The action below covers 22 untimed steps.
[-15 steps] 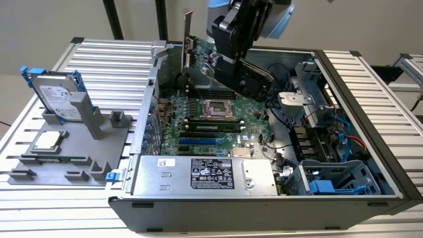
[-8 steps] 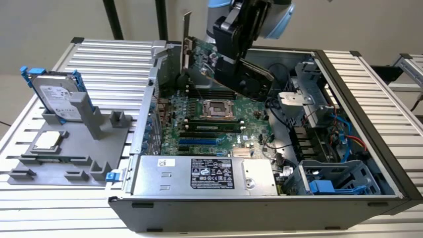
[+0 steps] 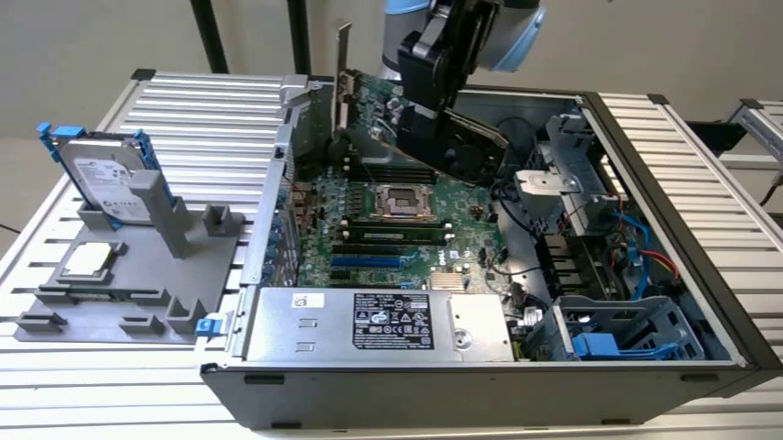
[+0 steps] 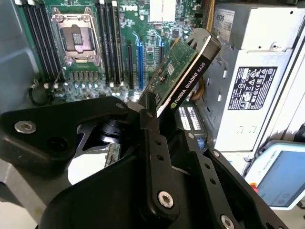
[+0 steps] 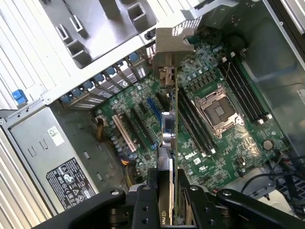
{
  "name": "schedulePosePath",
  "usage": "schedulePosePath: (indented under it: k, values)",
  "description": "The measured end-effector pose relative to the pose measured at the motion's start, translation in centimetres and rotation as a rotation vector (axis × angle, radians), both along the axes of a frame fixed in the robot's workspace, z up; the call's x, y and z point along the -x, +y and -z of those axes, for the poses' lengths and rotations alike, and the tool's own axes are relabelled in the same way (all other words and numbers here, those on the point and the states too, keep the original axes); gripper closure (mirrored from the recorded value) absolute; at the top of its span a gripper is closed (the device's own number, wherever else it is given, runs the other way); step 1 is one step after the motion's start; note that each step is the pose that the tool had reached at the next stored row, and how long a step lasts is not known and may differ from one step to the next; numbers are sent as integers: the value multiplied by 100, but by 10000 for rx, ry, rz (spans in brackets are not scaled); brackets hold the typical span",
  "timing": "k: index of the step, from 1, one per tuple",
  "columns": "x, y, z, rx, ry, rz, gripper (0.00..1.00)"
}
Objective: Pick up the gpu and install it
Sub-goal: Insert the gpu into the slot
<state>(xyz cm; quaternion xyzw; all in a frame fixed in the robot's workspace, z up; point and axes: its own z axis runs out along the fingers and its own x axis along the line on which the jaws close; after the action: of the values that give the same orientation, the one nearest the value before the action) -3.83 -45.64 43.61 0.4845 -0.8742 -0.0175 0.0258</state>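
tool: your tool is clamped on the gpu, with 1 of its fingers on each flat face. that grip should stop the thin card twisting.
gpu: the gpu hangs in the air over the open case and touches nothing but the tool. it is nearer the case's far edge in the exterior view.
grip point: you hold it from above, around the middle of its length. as i read it, this leaves the lower connector edge free to meet a slot.
tilt: in the exterior view the card appears to slope, with the bracket end higher, so it does not look square to the board.
bracket: the silver bracket faces the case's slotted wall, which is the way it would need to face.
case: the case lies on its side on the table, open face up, so you reach the board from above.
motherboard: the motherboard lies flat on the case floor. its blue slot sits below the card, just beside its line.
power supply: the power supply runs along the case's near edge, well apart from the card.
hard drive: the hard drive stands in a grey fixture by the table's edge on the exterior view's left, outside the case.
progress: the pick-up looks done, and the card is not yet seated.
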Motion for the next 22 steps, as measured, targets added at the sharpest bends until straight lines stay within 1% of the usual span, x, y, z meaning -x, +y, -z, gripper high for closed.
schedulePosePath:
  k: [22]
  values:
    - [0,0,-1,0,0,-1070,100]
